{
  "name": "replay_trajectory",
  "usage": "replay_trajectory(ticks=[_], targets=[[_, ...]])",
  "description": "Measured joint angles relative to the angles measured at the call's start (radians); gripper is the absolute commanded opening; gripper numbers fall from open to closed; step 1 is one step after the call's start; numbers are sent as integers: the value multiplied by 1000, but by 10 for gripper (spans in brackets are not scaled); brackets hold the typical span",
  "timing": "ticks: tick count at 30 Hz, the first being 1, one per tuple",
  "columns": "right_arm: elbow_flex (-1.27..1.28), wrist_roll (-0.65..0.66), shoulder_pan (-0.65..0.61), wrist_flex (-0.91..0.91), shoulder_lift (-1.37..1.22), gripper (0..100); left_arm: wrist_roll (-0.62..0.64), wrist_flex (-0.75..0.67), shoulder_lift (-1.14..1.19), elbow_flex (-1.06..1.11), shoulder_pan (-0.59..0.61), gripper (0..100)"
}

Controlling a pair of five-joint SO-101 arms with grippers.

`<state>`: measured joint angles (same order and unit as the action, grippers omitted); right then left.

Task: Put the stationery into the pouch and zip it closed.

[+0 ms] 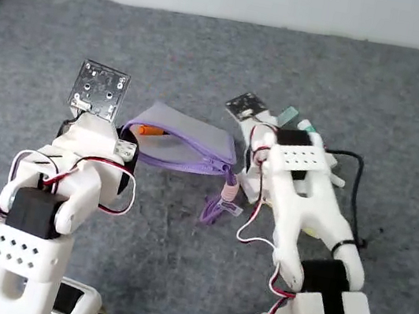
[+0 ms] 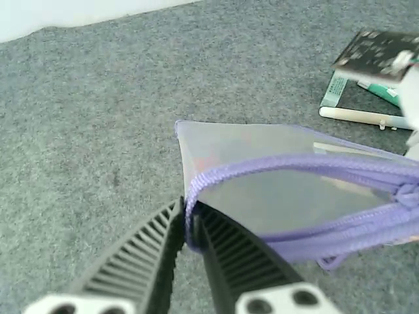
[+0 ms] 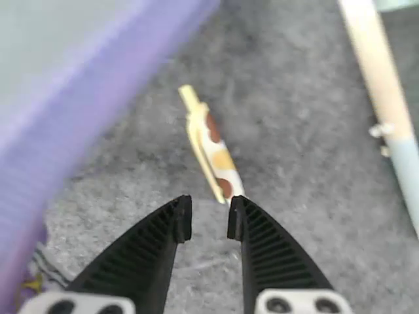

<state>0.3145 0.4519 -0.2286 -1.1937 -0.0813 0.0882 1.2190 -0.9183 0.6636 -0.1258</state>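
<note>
The purple pouch (image 1: pixel 186 150) lies between the two arms with its zip side toward them, and an orange item (image 1: pixel 147 129) shows at its left end. My left gripper (image 2: pixel 190 229) is shut on the pouch's (image 2: pixel 275 176) purple zip edge at that corner. My right gripper (image 3: pixel 204 219) hovers just above the carpet by the pouch's (image 3: pixel 72 78) right end, its jaws a narrow gap apart. A small flat yellow piece with brown spots (image 3: pixel 211 144) lies just beyond its tips. A cream pen (image 3: pixel 376 85) lies farther off.
Grey carpet covers the table. A teal item (image 2: pixel 337 88) and the pen (image 2: pixel 366 118) lie beyond the pouch near the right arm (image 1: pixel 307 196). The pouch's purple tassel (image 1: pixel 217 206) trails toward the front between the arms.
</note>
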Motion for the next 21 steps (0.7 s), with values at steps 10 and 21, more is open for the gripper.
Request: replay_trajectory(ticks=[10,21], targets=[[-3,34,-9,60,-98,214,0,0,0,-17,-2,11],[-60,41,9,135,-216,14,0,0,0,-17,-2,11]])
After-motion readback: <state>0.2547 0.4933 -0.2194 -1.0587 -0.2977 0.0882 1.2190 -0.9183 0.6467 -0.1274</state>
